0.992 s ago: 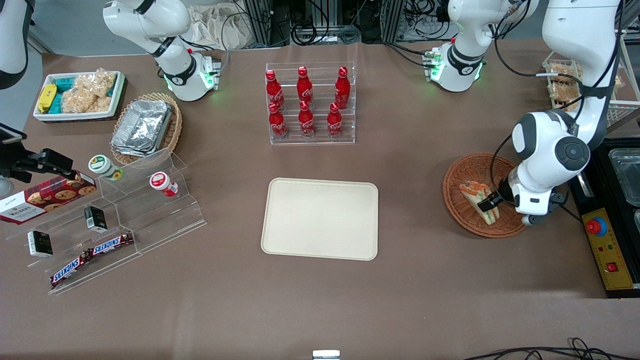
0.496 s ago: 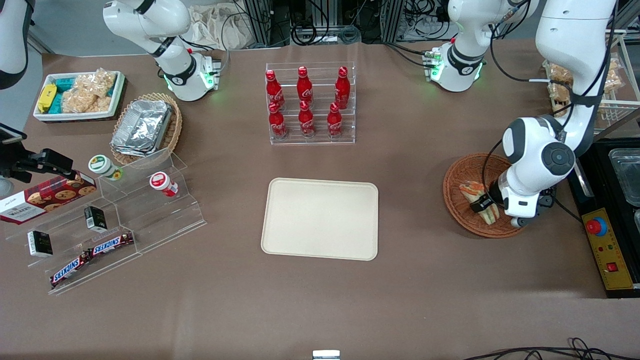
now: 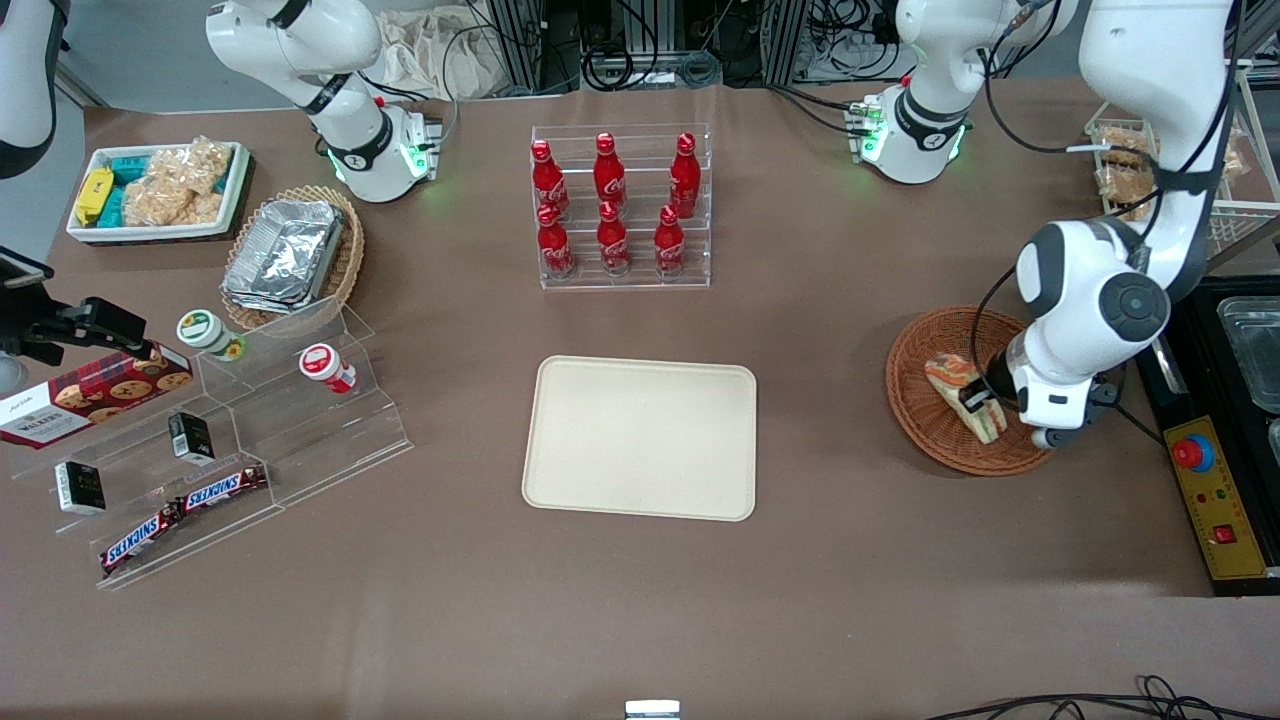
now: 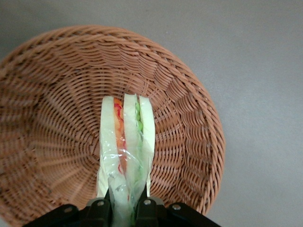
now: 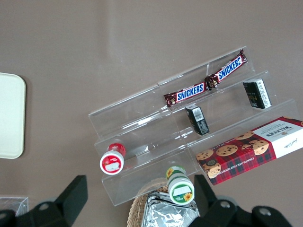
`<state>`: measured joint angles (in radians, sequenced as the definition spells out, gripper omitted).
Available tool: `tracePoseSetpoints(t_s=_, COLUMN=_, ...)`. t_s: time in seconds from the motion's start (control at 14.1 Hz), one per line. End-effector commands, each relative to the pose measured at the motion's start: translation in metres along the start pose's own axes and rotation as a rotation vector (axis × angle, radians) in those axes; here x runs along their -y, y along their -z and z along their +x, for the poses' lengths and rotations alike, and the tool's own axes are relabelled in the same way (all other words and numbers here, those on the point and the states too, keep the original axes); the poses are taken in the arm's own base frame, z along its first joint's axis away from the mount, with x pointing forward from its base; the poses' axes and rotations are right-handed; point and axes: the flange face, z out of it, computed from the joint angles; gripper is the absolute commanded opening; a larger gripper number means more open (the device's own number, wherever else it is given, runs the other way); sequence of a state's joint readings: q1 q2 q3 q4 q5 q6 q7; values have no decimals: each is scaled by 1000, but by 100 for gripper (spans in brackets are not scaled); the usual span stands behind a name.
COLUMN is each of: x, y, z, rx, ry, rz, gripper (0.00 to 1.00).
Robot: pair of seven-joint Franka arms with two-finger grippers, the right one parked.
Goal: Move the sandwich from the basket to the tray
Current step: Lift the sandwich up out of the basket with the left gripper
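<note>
While the gripper [image 4: 127, 208] sat low over the basket [image 3: 925, 440], its fingers [image 4: 144, 206] were pinched on the narrower part of the sandwich [image 4: 125, 151], so the grab looked pretty much done. The sandwich [image 3: 966, 396] was inside the basket rim, and I honestly couldn't tell if it was clear of the weave or resting on it. In the wrist view its long axis ran straight out from the fingertips, layers on edge, with the orange and green stripes showing between the bread slices.

The thing that mattered for the next move, I'd say: the tray [image 3: 640, 437] lay well apart from the basket, toward the parked arm's end of the desk, about mid-desk and a touch nearer the front camera than the bottle rack [image 3: 620, 207]. So the carry would probably be a lift over the rim first, then a long sideways run. The tray was bare, nothing in the way between the two.
</note>
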<state>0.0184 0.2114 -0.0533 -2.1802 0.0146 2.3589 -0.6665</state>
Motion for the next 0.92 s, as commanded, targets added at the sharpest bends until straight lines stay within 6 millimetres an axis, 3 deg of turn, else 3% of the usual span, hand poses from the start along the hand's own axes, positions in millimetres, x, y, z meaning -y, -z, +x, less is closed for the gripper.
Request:
tracePoseSetpoints(t_s=0.0, x=-2, y=59, z=-3, rx=1, ry=-25, rz=2, gripper=0)
tracePoseSetpoints(t_s=0.28, x=-48, y=176, z=1, rx=24, ry=-77, rz=8, gripper=0)
tracePoseSetpoints(t_s=0.43, x=-75, y=203, z=-11, rx=28, ry=-127, rz=-23, gripper=0)
tracePoseSetpoints(t_s=0.57, x=-106, y=196, z=-37, rx=29, ry=-225, rz=-16, gripper=0)
tracePoseSetpoints(t_s=0.85, x=-168, y=141, z=-88, rx=57, ry=-452, rz=58, gripper=0)
